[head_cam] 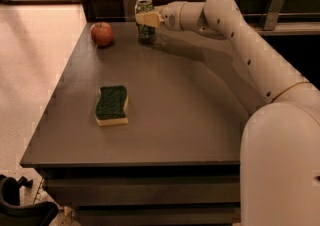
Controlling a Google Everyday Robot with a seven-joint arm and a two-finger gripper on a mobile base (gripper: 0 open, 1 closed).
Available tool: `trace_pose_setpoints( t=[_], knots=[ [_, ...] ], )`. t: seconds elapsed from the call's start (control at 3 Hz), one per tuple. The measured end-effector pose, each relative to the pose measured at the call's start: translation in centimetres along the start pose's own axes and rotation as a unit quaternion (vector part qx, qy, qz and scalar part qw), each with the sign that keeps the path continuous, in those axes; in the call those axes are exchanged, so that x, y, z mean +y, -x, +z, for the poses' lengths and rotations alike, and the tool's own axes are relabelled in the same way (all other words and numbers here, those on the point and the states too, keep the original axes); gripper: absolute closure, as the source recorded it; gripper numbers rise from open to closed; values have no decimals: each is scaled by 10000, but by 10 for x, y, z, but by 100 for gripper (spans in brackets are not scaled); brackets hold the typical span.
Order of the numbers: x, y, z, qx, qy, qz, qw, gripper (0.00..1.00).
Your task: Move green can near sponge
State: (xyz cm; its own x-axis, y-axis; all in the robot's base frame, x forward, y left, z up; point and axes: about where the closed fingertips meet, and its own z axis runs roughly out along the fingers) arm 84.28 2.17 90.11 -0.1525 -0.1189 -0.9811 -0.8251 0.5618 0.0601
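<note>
The green can stands upright at the far edge of the dark table, its silver top showing. My gripper reaches in from the right and sits right at the can, across its upper half, a little above the table. The sponge, dark green on top with pale yellow foam below, lies flat on the left middle of the table, well in front of the can and apart from the gripper.
A red apple sits at the far left corner, left of the can. A wooden wall with metal brackets runs behind the table. My white arm spans the right side. Bare floor lies to the left.
</note>
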Motion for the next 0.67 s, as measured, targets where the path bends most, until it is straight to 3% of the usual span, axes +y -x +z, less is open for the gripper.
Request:
trace_pose_setpoints(
  t=[0.67],
  knots=[
    [47,41,-78,44,158,-149,9998,100]
  ],
)
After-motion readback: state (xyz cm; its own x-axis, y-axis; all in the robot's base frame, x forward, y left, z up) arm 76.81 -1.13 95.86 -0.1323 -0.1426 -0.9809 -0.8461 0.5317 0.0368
